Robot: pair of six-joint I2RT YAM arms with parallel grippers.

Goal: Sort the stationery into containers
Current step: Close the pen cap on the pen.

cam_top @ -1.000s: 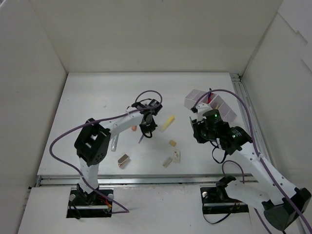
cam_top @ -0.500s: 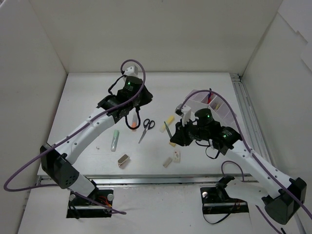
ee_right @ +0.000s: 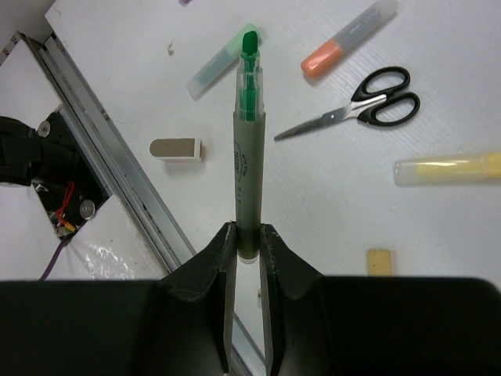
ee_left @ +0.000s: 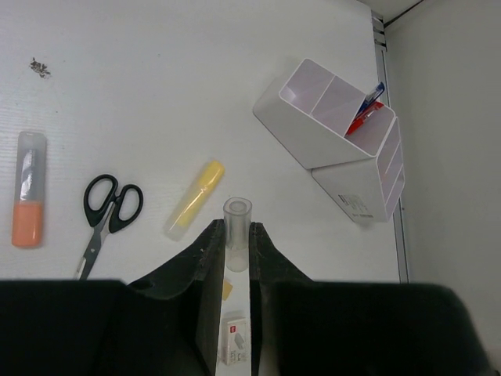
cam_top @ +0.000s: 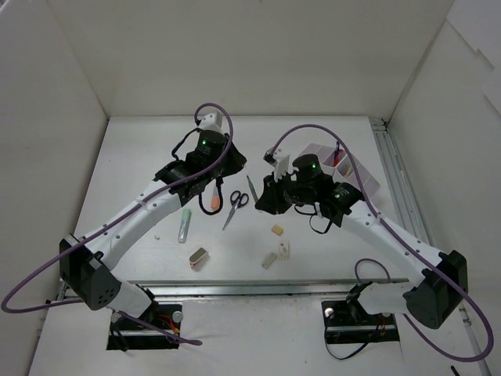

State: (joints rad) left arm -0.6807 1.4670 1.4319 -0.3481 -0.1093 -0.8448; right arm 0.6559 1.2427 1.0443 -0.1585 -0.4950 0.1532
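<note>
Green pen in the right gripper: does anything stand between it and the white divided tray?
Nothing visible blocks it. The right gripper is shut on the grey-green pen. Between it and the white divided plastic tray, only a yellow marker lies flat on the table, probably low enough to pass over.

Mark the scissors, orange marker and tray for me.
scissors (ee_right: pixel 309 128): right wrist view, on the blades.
orange marker (ee_left: pixel 27 223): left wrist view, on the orange body.
tray (ee_left: pixel 356 192): left wrist view, on the outer side wall.
</note>
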